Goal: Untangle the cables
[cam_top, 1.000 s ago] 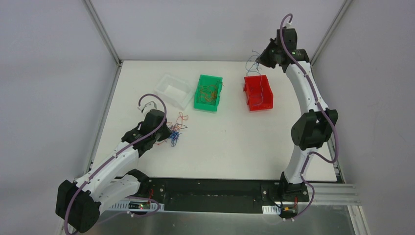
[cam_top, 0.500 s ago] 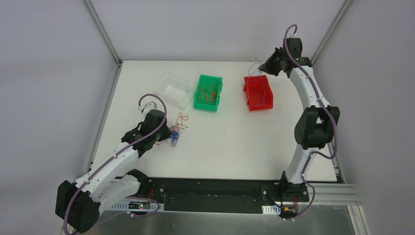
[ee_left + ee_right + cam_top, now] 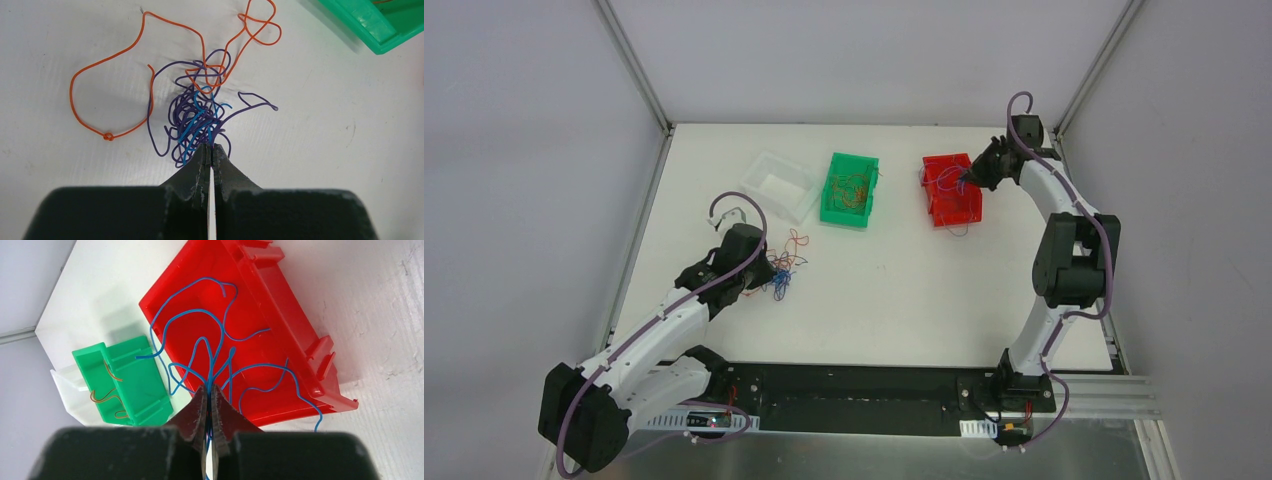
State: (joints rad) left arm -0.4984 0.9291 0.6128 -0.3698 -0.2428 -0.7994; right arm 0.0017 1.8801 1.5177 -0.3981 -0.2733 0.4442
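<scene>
The left gripper [image 3: 210, 148] is pinching closed on the edge of the purple, blue and orange cable tangle [image 3: 196, 116] lying on the white table [image 3: 325, 150] near the green bin [image 3: 380, 30] and clear tray [image 3: 764, 170], while the right gripper [image 3: 209, 389] is clamping blue cables [image 3: 216, 352] dangling over the red bin [image 3: 280, 310].

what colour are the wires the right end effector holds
Blue; the wires show best in the right wrist view.

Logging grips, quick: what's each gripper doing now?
Left gripper: shut on the cable tangle.
Right gripper: shut on blue cables above the red bin.
</scene>
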